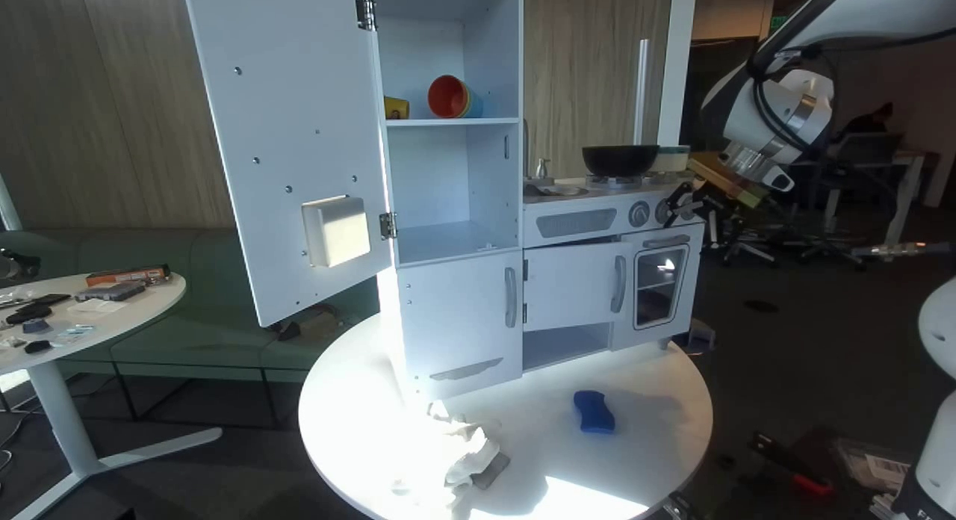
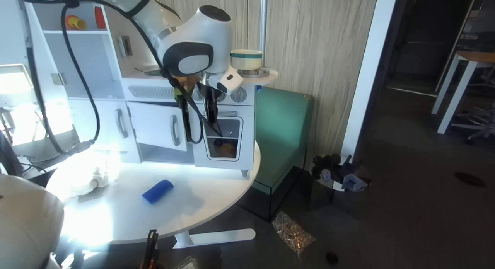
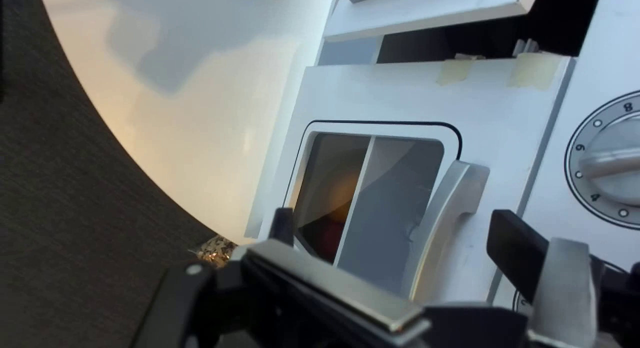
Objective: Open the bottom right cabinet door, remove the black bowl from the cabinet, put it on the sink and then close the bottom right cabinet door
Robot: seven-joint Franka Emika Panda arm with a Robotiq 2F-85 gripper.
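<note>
The white bottom right cabinet door (image 1: 627, 296) has a window and a grey handle. It is shut in both exterior views (image 2: 247, 149) and in the wrist view (image 3: 480, 108). My gripper (image 3: 395, 238) is open and empty in front of this door; in the wrist view the handle (image 3: 445, 213) lies between its fingers. The gripper also shows in both exterior views (image 1: 694, 215) (image 2: 200, 124). Dark, orange and red shapes show behind the window; I cannot tell what they are. A black bowl (image 1: 620, 160) stands on the stove top. The sink (image 1: 560, 190) is left of it.
The middle door (image 1: 575, 285) hangs slightly ajar. A tall door (image 1: 299, 131) stands wide open at the upper left. A cream pot (image 2: 246, 60) stands on the counter's right end. A blue sponge (image 1: 594, 412) and white cloth (image 1: 467, 453) lie on the round table (image 1: 650, 400).
</note>
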